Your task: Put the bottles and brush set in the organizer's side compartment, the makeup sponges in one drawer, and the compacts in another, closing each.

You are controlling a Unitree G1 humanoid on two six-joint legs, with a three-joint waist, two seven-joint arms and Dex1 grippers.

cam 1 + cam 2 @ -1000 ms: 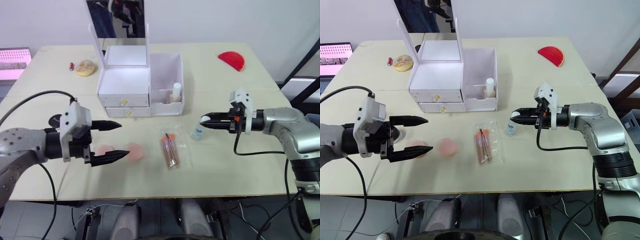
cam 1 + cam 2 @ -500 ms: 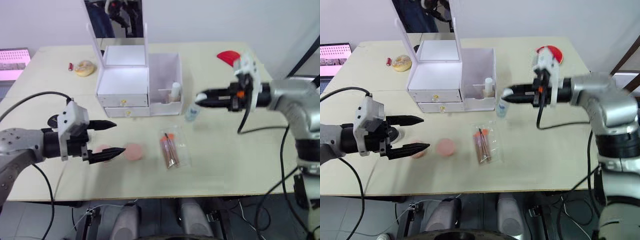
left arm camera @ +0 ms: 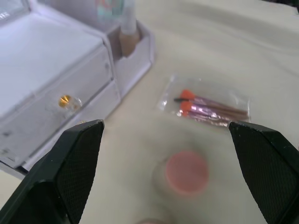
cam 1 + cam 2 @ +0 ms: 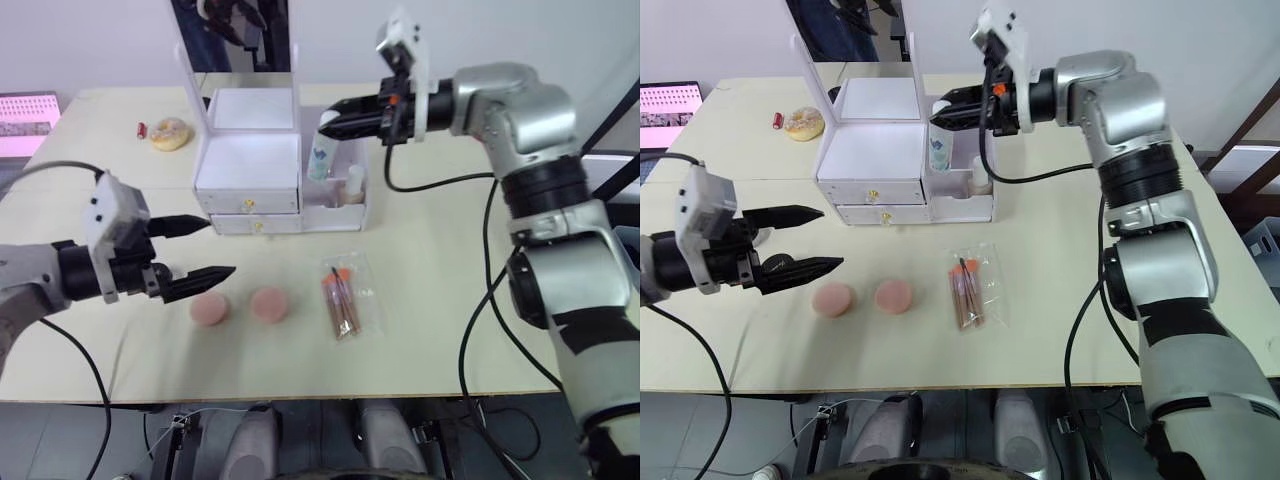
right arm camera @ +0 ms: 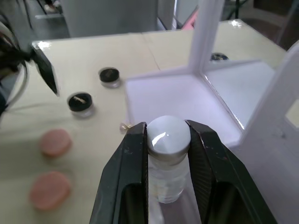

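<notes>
yellowish puff (image 4: 170, 134) — small red tube (image 4: 143, 131)

The right arm reaches far forward and across with its right gripper (image 4: 330, 124) jaws clamped tight, while the left gripper (image 4: 205, 247) hangs low, level, jaws spread wide apart.

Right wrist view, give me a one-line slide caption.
Right end effector grips the clear bottle by its white cap above the white organizer.

Silver arms, black cables, black-fingered left pincer (image 4: 195, 250), white camera mounts
</notes>
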